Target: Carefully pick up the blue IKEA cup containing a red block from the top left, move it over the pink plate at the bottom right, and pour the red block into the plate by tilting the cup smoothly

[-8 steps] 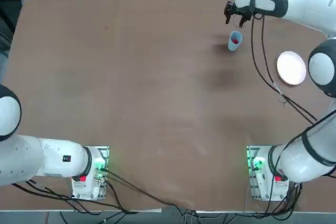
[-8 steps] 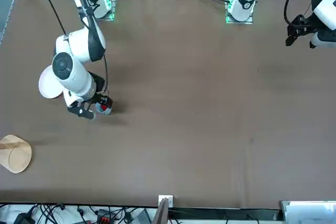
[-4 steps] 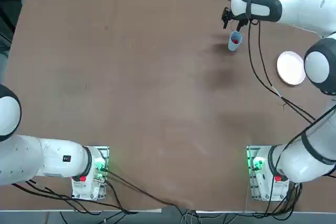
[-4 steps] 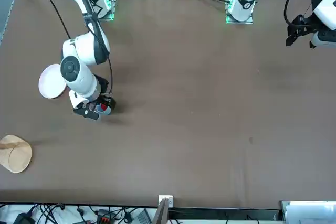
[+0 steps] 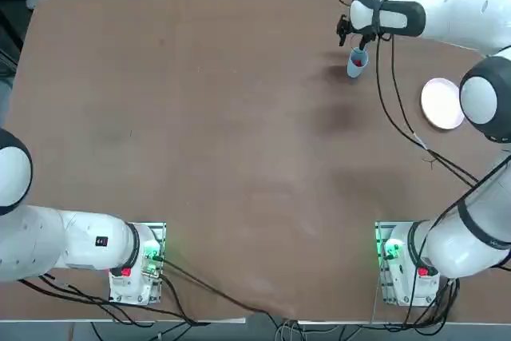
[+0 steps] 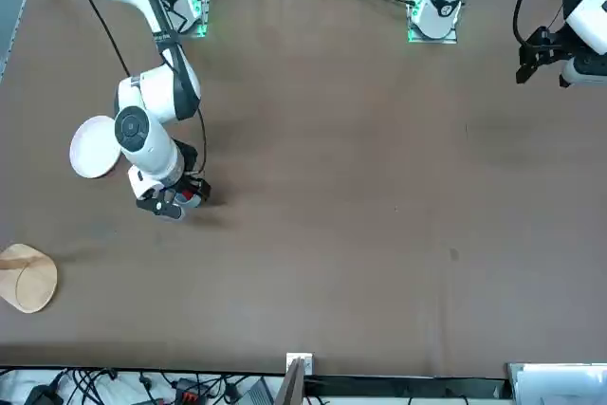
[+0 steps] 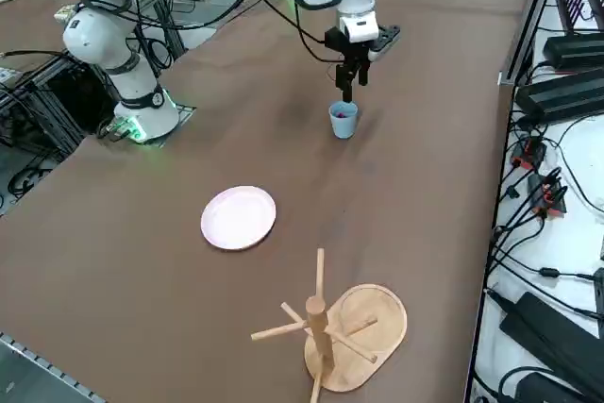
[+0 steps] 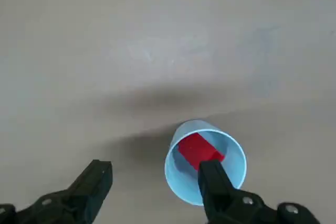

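The brown counter (image 5: 239,133) fills every view and carries only a few things, all toward the working arm's side. The right arm (image 5: 455,5) reaches far across it, with its wrist bent down above the far right part of the surface in the top view.

A tan wooden stand (image 7: 330,327), a round base with an upright post and slanting pegs, sits near the counter's edge in the right side view, well apart from everything else. In the front view it shows at the lower left corner (image 6: 27,277).

The pink plate (image 5: 443,103) lies flat and bare on the counter, near the arm's elbow in the top view and between the wooden stand and the cup in the right side view (image 7: 239,217).

The blue IKEA cup (image 7: 343,121) stands upright on the counter, well apart from the plate. The right gripper (image 8: 152,187) hangs just above it, pointing down, with its fingers (image 8: 212,184) spread wide: one finger is over the cup's rim, the other well to the side over bare counter. It holds nothing.

The red block (image 8: 198,149) lies inside the cup, on its bottom.
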Robot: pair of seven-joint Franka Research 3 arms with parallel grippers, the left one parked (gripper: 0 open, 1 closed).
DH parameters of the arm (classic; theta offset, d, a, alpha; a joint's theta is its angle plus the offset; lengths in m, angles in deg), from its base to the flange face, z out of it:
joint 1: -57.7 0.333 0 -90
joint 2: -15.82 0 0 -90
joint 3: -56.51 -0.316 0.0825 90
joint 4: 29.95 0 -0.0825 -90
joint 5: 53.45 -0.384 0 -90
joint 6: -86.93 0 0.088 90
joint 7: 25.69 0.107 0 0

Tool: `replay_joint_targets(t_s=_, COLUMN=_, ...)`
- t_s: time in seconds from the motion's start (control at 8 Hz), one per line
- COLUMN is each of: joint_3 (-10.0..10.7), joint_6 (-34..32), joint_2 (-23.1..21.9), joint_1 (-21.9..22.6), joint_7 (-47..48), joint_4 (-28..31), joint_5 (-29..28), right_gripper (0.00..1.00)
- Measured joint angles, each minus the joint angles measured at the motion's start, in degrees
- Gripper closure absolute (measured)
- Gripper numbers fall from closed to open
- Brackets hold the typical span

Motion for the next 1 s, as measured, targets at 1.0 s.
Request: replay_joint_targets(t_s=1.0, joint_3=0.0, joint_6=1.4, joint_2=1.1, joint_1=0.2, joint_7=0.0, joint_4=0.9, joint_5=0.9, right_gripper=0.00)
